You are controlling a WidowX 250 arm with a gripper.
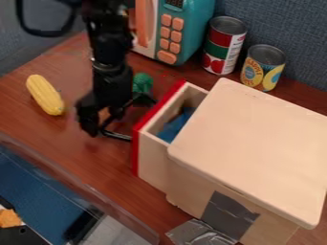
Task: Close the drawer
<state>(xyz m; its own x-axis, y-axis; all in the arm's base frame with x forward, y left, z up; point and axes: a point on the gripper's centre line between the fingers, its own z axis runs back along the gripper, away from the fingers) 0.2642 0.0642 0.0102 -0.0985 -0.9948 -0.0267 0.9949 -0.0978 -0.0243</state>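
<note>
1. Plainly, saw nearest the grey tape [230, 215], stuck on the side of the wooden cabinet [256, 139]; took the cabinet as the place to slide everything back into.
2. Found the drawer [153, 160] a little beyond, sticking out of the cabinet's left side in the view; made out the red front [135, 150] well clear of the cabinet, and a blue thing [174, 128] lying inside, seemingly low enough to pass under the top.
3. Noted the dark handle [117, 136] jutting from the red front, and close by it the gripper [98, 128], hanging low over the table [105, 167]; saw the fingers parted, with a gap between; could not tell whether touching the handle.
4. Judged the step in hand as lining up for the push, with the closing itself yet to be done; called next for steady pressure on the handle or the red front, straight toward the cabinet; needed care against slipping sideways or jamming.
5. Spotted farther off the yellow corn [45, 94] and a green thing [142, 82], then the two cans [223, 45] and the toy microwave [191, 24]; counted none as blocking the push.
</note>
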